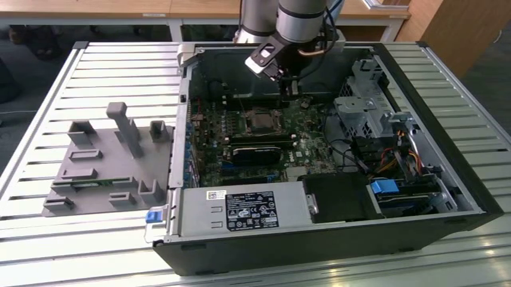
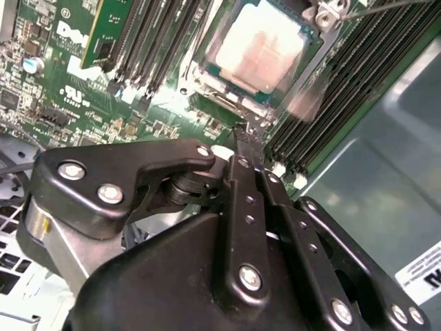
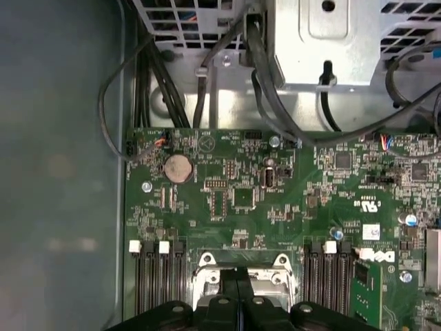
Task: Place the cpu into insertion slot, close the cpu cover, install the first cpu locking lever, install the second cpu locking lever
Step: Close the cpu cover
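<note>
- gripper [image 2: 246, 136] – fingers pinched together, holding nothing; tip just beside the cover [image 2: 311, 52]
- cpu [image 2: 265, 45] seated on the green board [image 2: 83, 103] – cover framing it

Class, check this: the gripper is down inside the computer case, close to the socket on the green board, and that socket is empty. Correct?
No. The socket is not empty: the second wrist view shows the silver chip seated in it. The rest stands: the gripper is inside the computer case, close to the socket.

A pale slatted metal worktop [image 1: 48, 89] sits in even light. Light wooden desks [image 1: 119, 7] stand behind it, over dark grey floor [image 1: 112, 33].
</note>
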You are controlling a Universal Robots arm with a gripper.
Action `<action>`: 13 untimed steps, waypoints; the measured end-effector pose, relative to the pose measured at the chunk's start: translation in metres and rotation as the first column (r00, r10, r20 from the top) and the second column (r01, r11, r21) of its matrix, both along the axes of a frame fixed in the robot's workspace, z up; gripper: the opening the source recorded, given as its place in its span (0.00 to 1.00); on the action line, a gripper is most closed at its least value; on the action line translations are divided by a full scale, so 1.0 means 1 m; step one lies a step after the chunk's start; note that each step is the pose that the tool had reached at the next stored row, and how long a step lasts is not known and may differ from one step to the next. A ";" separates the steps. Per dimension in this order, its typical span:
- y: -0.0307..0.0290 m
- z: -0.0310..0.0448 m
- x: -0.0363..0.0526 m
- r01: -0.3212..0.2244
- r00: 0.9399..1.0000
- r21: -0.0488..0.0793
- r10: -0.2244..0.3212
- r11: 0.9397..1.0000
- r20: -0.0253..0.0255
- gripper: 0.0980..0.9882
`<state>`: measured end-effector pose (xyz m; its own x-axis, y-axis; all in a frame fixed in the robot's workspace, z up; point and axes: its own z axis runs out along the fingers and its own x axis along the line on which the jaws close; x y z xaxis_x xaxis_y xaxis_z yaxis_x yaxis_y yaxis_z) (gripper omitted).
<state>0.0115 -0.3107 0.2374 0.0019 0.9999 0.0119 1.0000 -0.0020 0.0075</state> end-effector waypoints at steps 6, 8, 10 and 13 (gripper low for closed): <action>0.0000 -0.0018 -0.0082 0.000 1.000 0.000 0.000 1.000 0.000 0.01; 0.0000 -0.0022 -0.0119 0.000 1.000 0.000 0.000 1.000 0.000 0.01; 0.0000 -0.0029 -0.0156 0.000 1.000 0.000 0.000 1.000 0.000 0.01; 0.0000 -0.0047 -0.0176 0.000 1.000 0.000 0.000 1.000 0.000 0.01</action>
<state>-0.0061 -0.3107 0.2327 0.0020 0.9999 0.0119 1.0000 -0.0020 0.0074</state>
